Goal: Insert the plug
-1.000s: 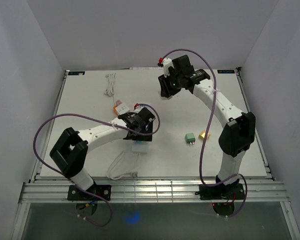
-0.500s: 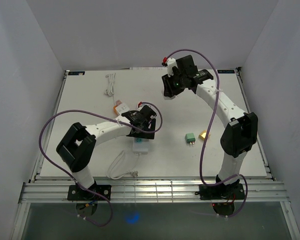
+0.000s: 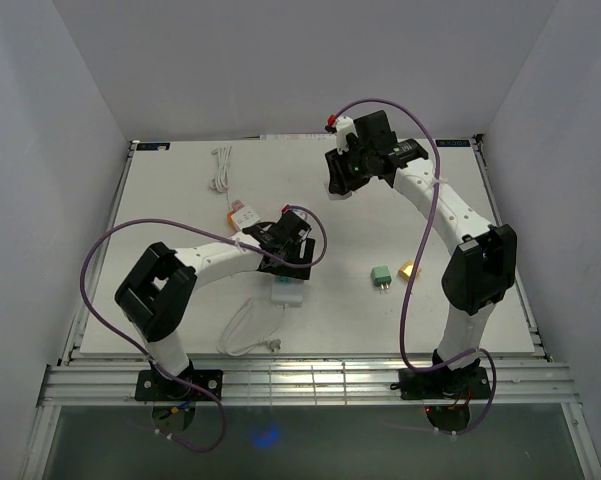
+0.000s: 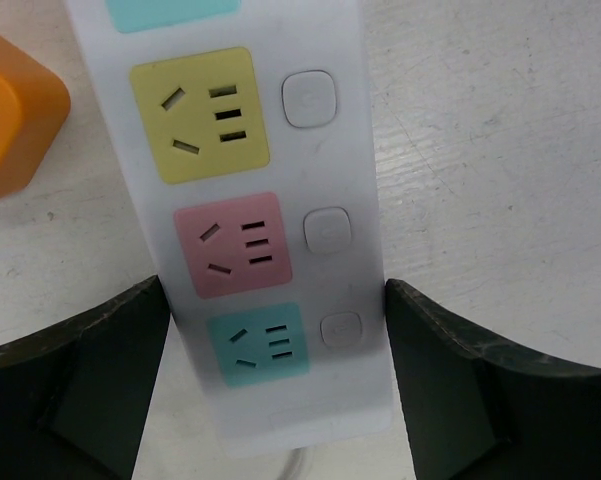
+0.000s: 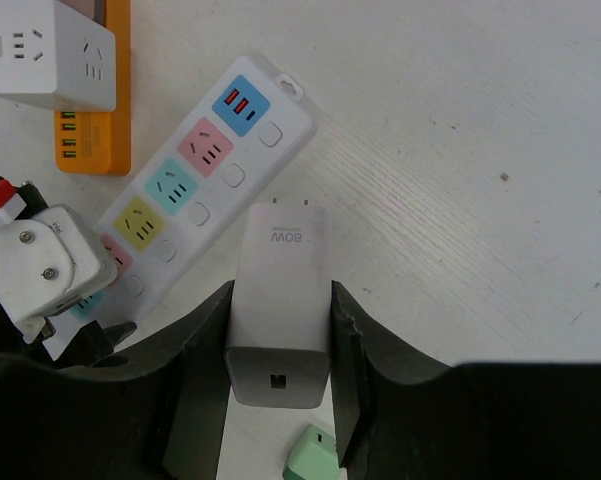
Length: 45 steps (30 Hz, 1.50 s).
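I am clenching my right gripper [image 5: 279, 320] on the white charger [image 5: 280, 300] by its flat sides, keeping its prongs [image 5: 285, 203] free and facing out ahead of the jaws. It is hanging in the air, apart from the power strip [image 4: 250, 200], not yet plugged in. My left gripper [image 4: 273, 340] is straddling the strip's cord end on the table [image 4: 480, 150], jaws spread wide with their inner faces right at its edges. I cannot tell whether they are pressing, and I judge this is to keep the strip from sliding under the push.
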Available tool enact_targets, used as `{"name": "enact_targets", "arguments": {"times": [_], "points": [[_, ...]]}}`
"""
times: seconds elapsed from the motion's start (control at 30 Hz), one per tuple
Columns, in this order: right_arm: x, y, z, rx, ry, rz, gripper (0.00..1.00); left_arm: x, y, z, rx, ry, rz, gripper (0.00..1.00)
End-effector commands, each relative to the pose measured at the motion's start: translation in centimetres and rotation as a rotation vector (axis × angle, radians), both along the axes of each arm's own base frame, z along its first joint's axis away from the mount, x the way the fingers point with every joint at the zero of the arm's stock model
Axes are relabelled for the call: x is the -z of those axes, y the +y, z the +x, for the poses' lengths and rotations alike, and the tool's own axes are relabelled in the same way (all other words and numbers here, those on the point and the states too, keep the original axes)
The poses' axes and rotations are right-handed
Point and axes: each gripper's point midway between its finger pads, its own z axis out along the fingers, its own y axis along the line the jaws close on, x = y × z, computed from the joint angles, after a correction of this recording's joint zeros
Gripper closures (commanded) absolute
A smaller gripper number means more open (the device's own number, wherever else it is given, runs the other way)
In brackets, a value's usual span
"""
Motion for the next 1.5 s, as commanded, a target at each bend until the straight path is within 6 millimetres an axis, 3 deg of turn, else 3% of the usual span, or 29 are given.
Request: {"name": "enact_targets", "arguments": {"times": [0.0, 0.1, 0.23, 0.33, 0.5, 0.63, 0.7, 0.93, 1.13, 1.47], "points": [[-2.8, 0.3, 0.1, -0.008, -0.067, 0.048, 0.92, 1.2, -0.4, -1.0, 0.095, 0.043, 0.001, 0.21], [-2.6, -0.1, 0.1, 0.002, -0.061, 0.036, 0.92, 1.0, -0.8, -1.9, 0.163, 0.043, -0.001, 0.25], [-2.5, -0.7, -0.2, 0.014, -0.039, 0.003, 0.92, -1.0, -1.8, -3.2, 0.304, -0.046, 0.008, 0.23], [-1.6, -1.3, -1.0, 0.019, 0.01, -0.034, 0.92, -2.1, -3.4, -4.9, 0.464, -0.129, -0.029, 0.23], [-0.4, -2.4, -2.6, 0.038, 0.076, -0.077, 0.92, -5.1, -3.6, -7.3, 0.761, -0.272, -0.083, 0.24], [0.1, -2.7, -4.6, 0.039, 0.138, -0.086, 0.92, -5.6, -2.8, -7.0, 0.875, -0.365, -0.026, 0.23], [0.7, -3.0, -5.5, 0.053, 0.165, -0.11, 0.92, -5.4, -2.3, -5.7, 0.867, -0.398, 0.037, 0.23], [2.1, -3.5, -9.8, 0.02, 0.296, -0.204, 0.92, -4.1, -2.1, -3.8, 0.952, -0.369, 0.066, 0.23], [3.0, -3.7, -12.5, -0.026, 0.348, -0.232, 0.92, -2.2, -1.8, -3.9, 0.985, -0.332, 0.052, 0.23], [5.7, -3.5, -13.6, -0.035, 0.398, -0.319, 0.92, -0.8, -3.1, -4.9, 1.028, -0.269, -0.021, 0.22]]}}
